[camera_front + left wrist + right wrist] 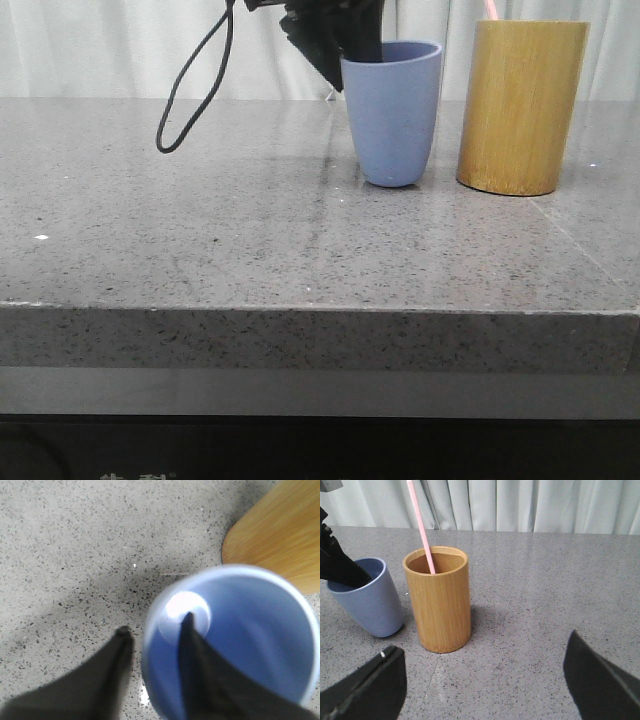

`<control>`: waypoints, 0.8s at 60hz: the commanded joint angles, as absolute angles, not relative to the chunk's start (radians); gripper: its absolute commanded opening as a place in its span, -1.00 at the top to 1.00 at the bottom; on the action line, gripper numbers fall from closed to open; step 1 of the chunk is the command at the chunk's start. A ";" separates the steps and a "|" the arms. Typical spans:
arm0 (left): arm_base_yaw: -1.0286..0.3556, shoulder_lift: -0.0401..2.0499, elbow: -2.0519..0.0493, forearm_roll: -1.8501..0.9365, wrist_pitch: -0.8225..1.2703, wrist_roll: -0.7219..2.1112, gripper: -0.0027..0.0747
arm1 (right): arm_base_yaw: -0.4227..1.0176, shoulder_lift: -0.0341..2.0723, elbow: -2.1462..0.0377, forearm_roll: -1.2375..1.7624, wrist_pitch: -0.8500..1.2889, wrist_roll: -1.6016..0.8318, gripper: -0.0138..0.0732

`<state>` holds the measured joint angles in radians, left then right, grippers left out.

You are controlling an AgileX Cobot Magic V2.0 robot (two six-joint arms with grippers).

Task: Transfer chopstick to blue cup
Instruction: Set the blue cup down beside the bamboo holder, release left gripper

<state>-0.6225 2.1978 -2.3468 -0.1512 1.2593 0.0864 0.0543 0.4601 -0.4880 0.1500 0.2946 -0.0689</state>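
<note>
Your left gripper (pixel 155 635) straddles the light blue plastic cup's (pixel 235 640) rim, fingers apart; lifting could tip it. Right gripper (pixel 485 677) hangs wide open. One pink chopstick (pixel 422 530) stands in the bamboo cylinder (pixel 442 605).

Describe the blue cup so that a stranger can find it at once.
On the grey stone table stand two containers side by side. The blue cup is the shorter, tapered one, left of the bamboo cylinder; the left gripper straddles its rim.
</note>
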 commanded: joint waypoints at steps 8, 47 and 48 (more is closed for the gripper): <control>-0.629 2.116 -2.383 -0.195 1.269 0.025 -0.22 | 0.054 0.471 -0.524 0.153 0.224 -0.073 -0.80; -0.604 1.904 -2.345 -0.141 1.269 0.020 -0.20 | 0.054 0.471 -0.524 0.153 0.224 -0.073 -0.80; -0.598 1.898 -2.331 -0.135 1.269 0.020 -0.19 | 0.054 0.471 -0.524 0.153 0.224 -0.073 -0.80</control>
